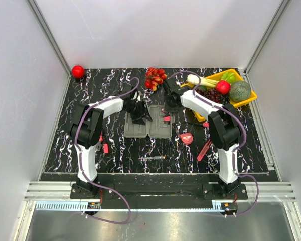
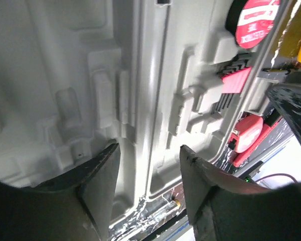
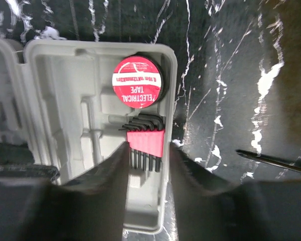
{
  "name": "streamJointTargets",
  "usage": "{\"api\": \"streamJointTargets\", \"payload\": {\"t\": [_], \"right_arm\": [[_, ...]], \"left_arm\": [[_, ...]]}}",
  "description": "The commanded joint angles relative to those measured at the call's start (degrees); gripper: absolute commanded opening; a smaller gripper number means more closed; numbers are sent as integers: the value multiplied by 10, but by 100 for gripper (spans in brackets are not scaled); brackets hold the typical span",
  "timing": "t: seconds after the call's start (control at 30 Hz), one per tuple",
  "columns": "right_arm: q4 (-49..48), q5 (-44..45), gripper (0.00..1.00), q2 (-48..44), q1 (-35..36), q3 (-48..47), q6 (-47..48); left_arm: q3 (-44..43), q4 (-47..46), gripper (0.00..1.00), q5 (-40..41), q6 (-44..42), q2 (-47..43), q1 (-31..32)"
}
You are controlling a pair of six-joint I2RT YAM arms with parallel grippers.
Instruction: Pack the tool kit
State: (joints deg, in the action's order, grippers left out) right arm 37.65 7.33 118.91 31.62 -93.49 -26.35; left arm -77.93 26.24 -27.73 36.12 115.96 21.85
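Note:
The grey tool kit case [image 1: 158,131] lies open and flat at the table's middle. Its right half holds a red electrical tape roll [image 3: 138,87] and a set of black hex keys in a red holder [image 3: 146,140]. My right gripper [image 3: 148,150] is open, its fingers straddling that holder with a small gap on the right side. My left gripper [image 2: 149,155] is open just above the case's hinge [image 2: 140,100], holding nothing. A red tape measure [image 1: 187,138], a red-handled tool [image 1: 204,149] and a screwdriver [image 1: 153,158] lie loose on the table.
A yellow tray [image 1: 248,100] of fruit and vegetables stands at the back right, close behind the right arm. Red fruit [image 1: 154,78] lies behind the case, a red ball-like fruit [image 1: 78,71] at the back left. A small red piece [image 1: 105,148] sits by the left arm.

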Motion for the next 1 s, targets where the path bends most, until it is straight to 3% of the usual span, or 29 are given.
{"api": "streamJointTargets", "payload": {"t": [0.0, 0.13, 0.3, 0.37, 0.73, 0.97], "right_arm": [[11, 42, 52, -106, 2, -35, 8], [44, 55, 71, -164, 0, 6, 30], [95, 66, 92, -231, -2, 95, 43], [116, 77, 99, -250, -2, 131, 28], [110, 40, 99, -252, -2, 253, 29], [53, -9, 99, -197, -2, 273, 61]], "left_arm": [[-57, 10, 59, 7, -9, -55, -6], [-107, 34, 70, 7, -23, -80, -7], [-108, 36, 99, 30, -46, -136, -14], [-94, 36, 99, 53, -52, -163, -22], [83, -25, 99, 121, -33, -274, -67], [107, -33, 99, 109, -30, -279, -71]]}}
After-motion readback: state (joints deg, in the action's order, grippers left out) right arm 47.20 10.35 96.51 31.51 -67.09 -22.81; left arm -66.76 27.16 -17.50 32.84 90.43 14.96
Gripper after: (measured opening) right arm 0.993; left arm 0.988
